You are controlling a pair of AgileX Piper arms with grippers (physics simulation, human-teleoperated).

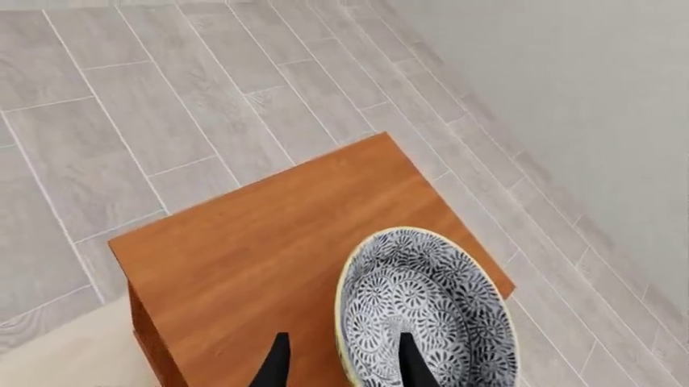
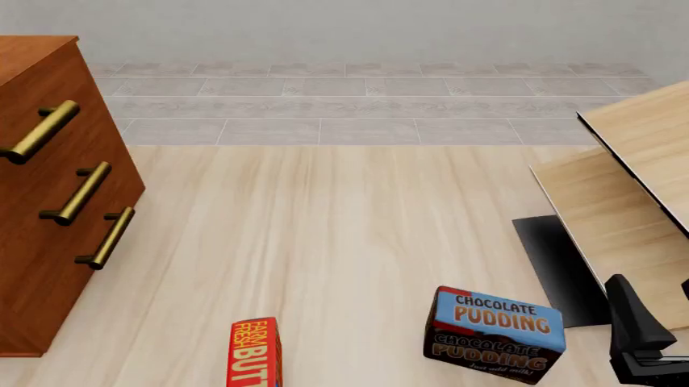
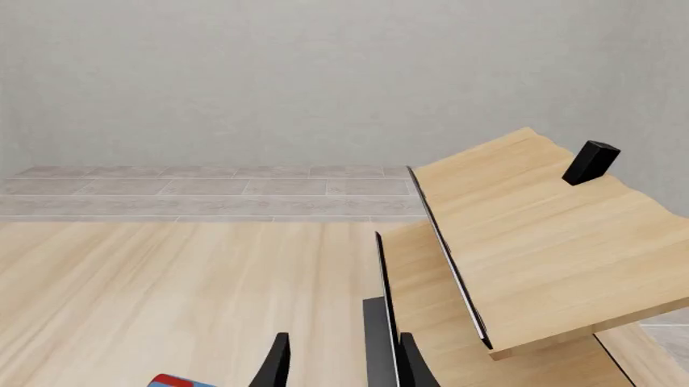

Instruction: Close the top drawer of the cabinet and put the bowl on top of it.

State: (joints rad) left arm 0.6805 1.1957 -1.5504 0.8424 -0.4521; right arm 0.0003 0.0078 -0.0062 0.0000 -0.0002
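1. My left gripper [image 1: 342, 363] hangs over the top of the cabinet [image 1: 269, 242]. Its two dark fingertips stand apart, one on either side of the near rim of the bowl [image 1: 425, 310].
2. I cannot tell whether those fingers press the rim or merely straddle it, so I cannot say whether my left gripper is grasping.
3. The bowl, blue-grey and white with a thin yellowish rim, sits over the cabinet's top near one corner, its patterned inside facing up.
4. In the front view the cabinet stands at the far left of the table [image 2: 344, 226]. The top drawer [image 2: 38, 133] looks flush with the two drawers below, brass handles in a row.
5. My right gripper [image 3: 342, 363] is low on the table's right side. Its fingertips are parted with nothing between them, and a thin dark edge of the pale wooden boards [image 3: 538, 234] lies just beyond.
6. A chocolate pudding box [image 2: 495, 334] stands near the table's near edge, just left of my right arm. A red butter box [image 2: 255, 355] stands further left.
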